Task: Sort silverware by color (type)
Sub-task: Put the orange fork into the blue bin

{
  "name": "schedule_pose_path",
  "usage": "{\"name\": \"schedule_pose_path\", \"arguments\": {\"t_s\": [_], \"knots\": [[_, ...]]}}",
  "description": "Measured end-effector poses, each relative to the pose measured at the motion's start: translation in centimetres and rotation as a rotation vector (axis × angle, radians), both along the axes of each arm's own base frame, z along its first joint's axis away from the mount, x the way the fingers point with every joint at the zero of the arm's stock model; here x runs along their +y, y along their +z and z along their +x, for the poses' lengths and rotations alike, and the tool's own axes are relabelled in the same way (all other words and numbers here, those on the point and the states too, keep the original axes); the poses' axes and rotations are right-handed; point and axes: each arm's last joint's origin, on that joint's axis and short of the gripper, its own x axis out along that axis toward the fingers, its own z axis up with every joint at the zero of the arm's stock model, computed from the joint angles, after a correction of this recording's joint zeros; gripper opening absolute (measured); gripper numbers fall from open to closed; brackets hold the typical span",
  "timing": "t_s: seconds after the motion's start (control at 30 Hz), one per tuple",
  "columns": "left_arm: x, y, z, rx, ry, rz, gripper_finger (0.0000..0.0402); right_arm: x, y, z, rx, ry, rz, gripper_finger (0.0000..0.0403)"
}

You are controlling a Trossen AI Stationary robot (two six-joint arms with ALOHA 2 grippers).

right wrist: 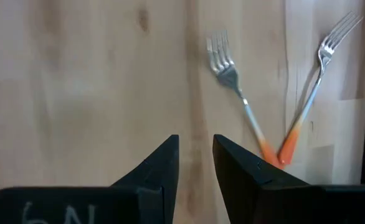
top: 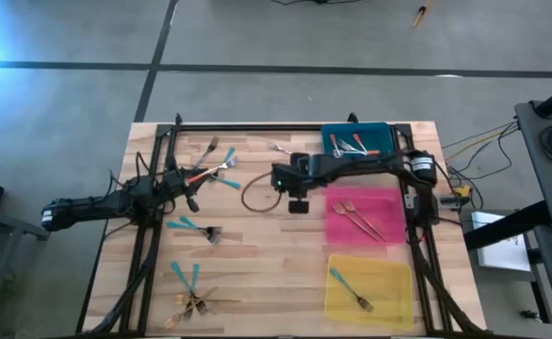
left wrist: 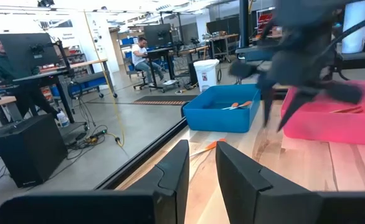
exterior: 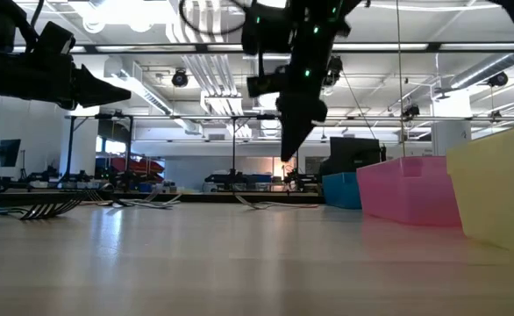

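Several forks lie loose on the wooden table's left half. Two silver forks with orange handles [right wrist: 251, 118] form a V just ahead of my right gripper [right wrist: 195, 158]. That gripper hangs above the table's middle [top: 280, 179], tilted down, open and holding nothing. My left gripper [left wrist: 201, 168] waits level at the left [top: 193, 181] beside orange- and teal-handled forks [top: 218, 171]; it is open and holds nothing. Teal forks [top: 193, 226] and a gold and teal heap [top: 193, 294] lie nearer the front.
At the right, from far to near, stand a blue tray [top: 381, 132] with orange-handled forks, a pink tray [top: 389, 202] with gold forks and a yellow tray [top: 394, 273] with a teal fork. A brown cable loop [top: 255, 196] hangs from my right arm above mid-table. People sit beyond the table.
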Motion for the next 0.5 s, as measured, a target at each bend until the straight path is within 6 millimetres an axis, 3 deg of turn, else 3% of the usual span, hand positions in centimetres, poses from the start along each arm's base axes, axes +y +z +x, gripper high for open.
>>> {"name": "schedule_pose_path", "arguments": {"t_s": [0.5], "knots": [[0.0,0.0,0.0,0.001,0.000,0.000,0.0064,-5.9,-2.8,0.6,0.019,-0.017,0.063,0.0091]]}}
